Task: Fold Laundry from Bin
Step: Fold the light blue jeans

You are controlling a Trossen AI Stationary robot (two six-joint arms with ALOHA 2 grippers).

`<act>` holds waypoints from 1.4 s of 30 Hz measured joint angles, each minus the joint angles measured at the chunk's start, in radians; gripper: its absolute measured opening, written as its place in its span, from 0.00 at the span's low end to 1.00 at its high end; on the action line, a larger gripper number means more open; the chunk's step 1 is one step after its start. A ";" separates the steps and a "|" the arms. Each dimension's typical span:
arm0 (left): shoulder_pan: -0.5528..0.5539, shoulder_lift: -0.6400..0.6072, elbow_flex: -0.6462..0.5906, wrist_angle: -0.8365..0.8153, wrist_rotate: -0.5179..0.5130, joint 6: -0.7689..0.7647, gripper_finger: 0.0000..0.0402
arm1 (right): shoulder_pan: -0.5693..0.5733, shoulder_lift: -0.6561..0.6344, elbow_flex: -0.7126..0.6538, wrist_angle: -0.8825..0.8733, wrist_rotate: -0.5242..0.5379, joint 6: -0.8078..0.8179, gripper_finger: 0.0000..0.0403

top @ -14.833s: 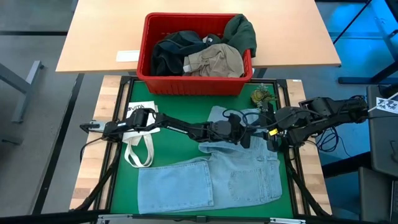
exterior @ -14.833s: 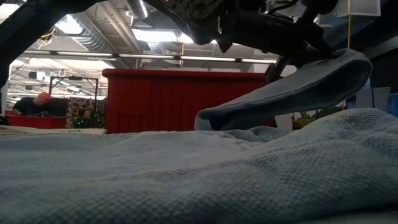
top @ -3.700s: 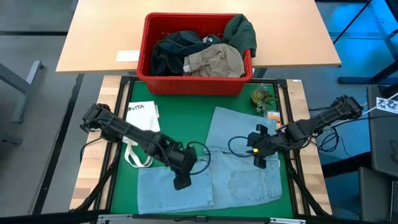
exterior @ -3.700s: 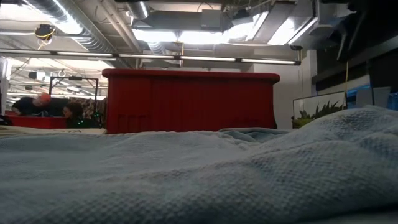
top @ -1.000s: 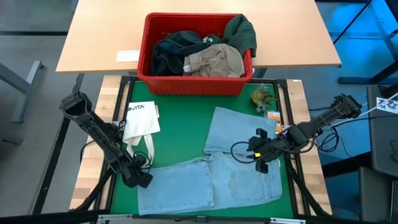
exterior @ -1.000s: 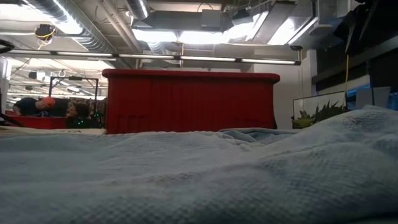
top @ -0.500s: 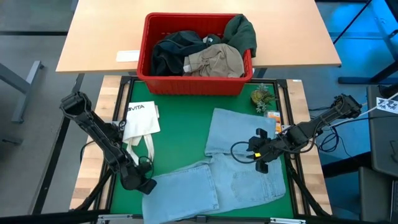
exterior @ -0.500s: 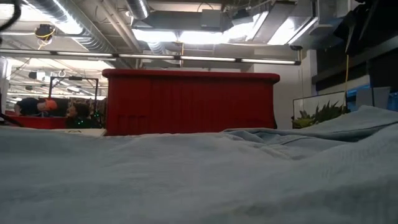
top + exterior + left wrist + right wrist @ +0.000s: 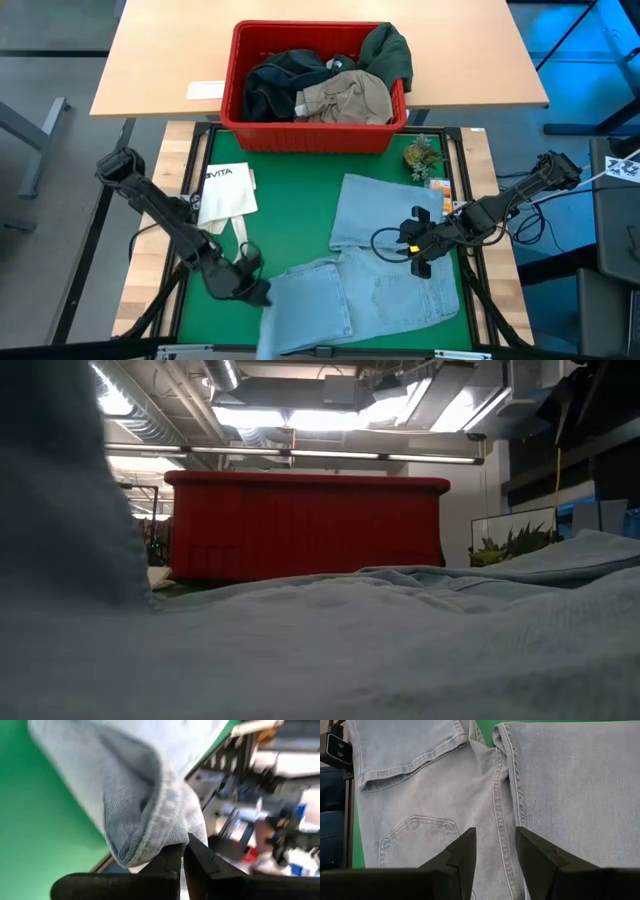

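Left gripper (image 9: 258, 293) clamped shut on hem of jeans (image 9: 385, 265) leg, at 7 o'clock of green mat (image 9: 290, 205); hem pinched between fingertips (image 9: 170, 857), lifted off mat, presumably to carry leg across for fold. Right gripper (image 9: 420, 262) parked low over jeans seat at 4 o'clock, jaws parted, nothing held; likely placed to pin cloth against drag. Rest of laundry (image 9: 320, 85) heaped in bin (image 9: 312, 138) at 12 o'clock. White tote bag (image 9: 228, 195) flat at 9 o'clock, untouched.

jeans (image 9: 380, 270): light blue | bin (image 9: 238, 110): red | mat (image 9: 295, 215): green | tote (image 9: 228, 190): white
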 joint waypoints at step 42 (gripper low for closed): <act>0.523 0.631 0.513 0.520 0.087 0.874 0.00 | 0.001 0.016 0.096 0.133 -0.183 0.087 0.34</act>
